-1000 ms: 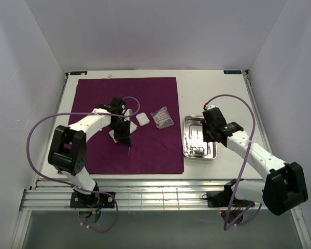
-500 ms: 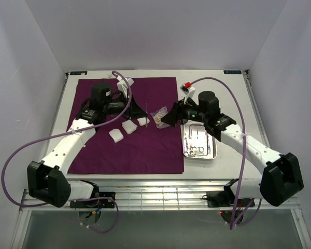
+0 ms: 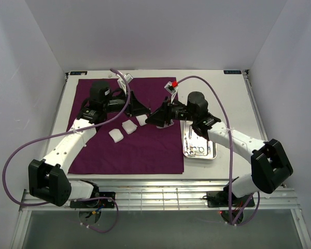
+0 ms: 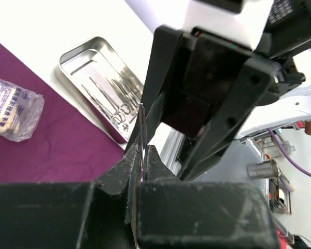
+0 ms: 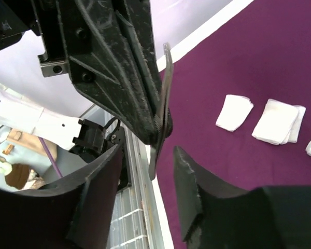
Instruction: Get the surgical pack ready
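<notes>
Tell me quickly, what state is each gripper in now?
Left gripper: closed on a thin metal tool.
Right gripper: open, jaws either side of that tool.

The left arm (image 3: 65,148) and right arm (image 3: 236,141) are built of white links joined by rounded black joints. A purple cable (image 3: 197,77) is looped from each black base (image 3: 92,200) to the wrist. The left hand (image 3: 143,111) and right hand (image 3: 151,121) are made with matte black, rough-textured fingers (image 5: 101,192). A small red mark (image 3: 172,84) is carried on a white block at the right wrist.
</notes>
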Motion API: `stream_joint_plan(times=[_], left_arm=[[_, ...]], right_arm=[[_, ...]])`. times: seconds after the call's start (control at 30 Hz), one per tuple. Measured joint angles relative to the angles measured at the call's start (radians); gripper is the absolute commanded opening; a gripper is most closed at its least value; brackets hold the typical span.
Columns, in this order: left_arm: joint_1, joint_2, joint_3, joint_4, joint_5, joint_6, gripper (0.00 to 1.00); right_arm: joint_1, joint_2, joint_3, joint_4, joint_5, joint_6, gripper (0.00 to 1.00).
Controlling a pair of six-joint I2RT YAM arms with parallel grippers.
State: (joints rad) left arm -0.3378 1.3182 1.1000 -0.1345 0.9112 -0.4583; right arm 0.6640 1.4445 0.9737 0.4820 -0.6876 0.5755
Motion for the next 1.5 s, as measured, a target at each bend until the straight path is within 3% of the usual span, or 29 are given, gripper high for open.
stream_joint_plan(times=[0.27,0.37,0.4,0.47,0.5,0.53,0.57,0.8,1.03,1.23,1.5], left_arm=[[0.000,0.000,-0.010,0.019,0.026,-0.026,0.00],[0.000,0.000,-0.013,0.027,0.031,-0.029,0.00],[0.000,0.000,-0.013,0.027,0.031,-0.029,0.04],[0.000,0.000,-0.013,0.025,0.028,-0.029,0.37],[0.000,0.001,-0.013,0.021,0.024,-0.031,0.70],[0.000,0.002,-0.013,0.015,0.024,-0.026,0.89],[0.000,0.003,-0.012,0.008,0.022,-0.026,0.98],[0.000,0.029,-0.004,-0.099,-0.075,0.009,0.98],[0.000,0.038,-0.002,-0.256,-0.352,0.105,0.98],[0.001,0.108,0.000,-0.370,-0.510,0.150,0.98],[0.001,0.178,0.009,-0.460,-0.563,0.164,0.98]], right_arm=[[0.003,0.002,0.000,0.007,0.008,0.011,0.08],[0.002,0.002,0.000,0.000,0.014,0.019,0.08],[0.002,0.002,0.000,-0.002,0.016,0.020,0.08],[0.002,0.002,0.000,-0.008,0.023,0.018,0.08],[0.002,0.001,0.000,-0.013,0.028,0.014,0.08],[0.002,-0.001,0.000,-0.025,0.039,0.008,0.08],[0.002,-0.003,0.000,-0.041,0.050,-0.003,0.08],[-0.024,-0.099,-0.038,-0.245,0.210,-0.069,0.08],[-0.219,-0.229,-0.135,-0.673,0.591,-0.137,0.08],[-0.261,-0.176,-0.182,-0.929,0.776,-0.172,0.08],[-0.258,-0.057,-0.185,-1.013,0.837,-0.167,0.08]])
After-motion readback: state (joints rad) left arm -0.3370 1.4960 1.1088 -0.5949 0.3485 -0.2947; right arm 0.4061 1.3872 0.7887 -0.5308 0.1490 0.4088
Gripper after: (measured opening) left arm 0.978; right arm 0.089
